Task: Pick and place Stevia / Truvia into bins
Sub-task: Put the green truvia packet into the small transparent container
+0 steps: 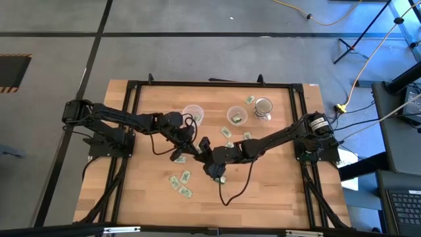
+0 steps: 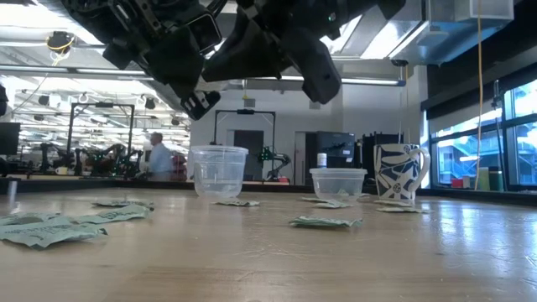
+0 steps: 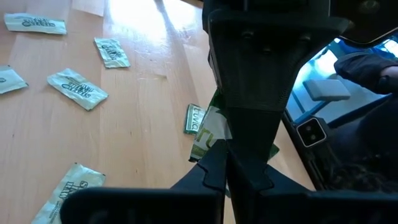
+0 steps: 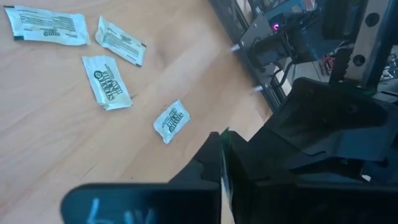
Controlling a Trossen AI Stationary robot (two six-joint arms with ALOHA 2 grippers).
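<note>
The left hand [image 3: 227,165] gripped a green sachet [image 3: 208,134] above the counter [image 1: 263,191]. The right hand [image 4: 222,165] pinched the same sachet [image 4: 224,158] edge-on.

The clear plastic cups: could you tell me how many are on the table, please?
2: one cup left of centre at the far side, another cup just right of it, beside the patterned mug.

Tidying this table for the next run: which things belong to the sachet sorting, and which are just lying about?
Job: small green-and-white paper sachets; two round clear plastic cups; one sachet pinched in both grippers.
Lying about: white mug with blue pattern.
</note>
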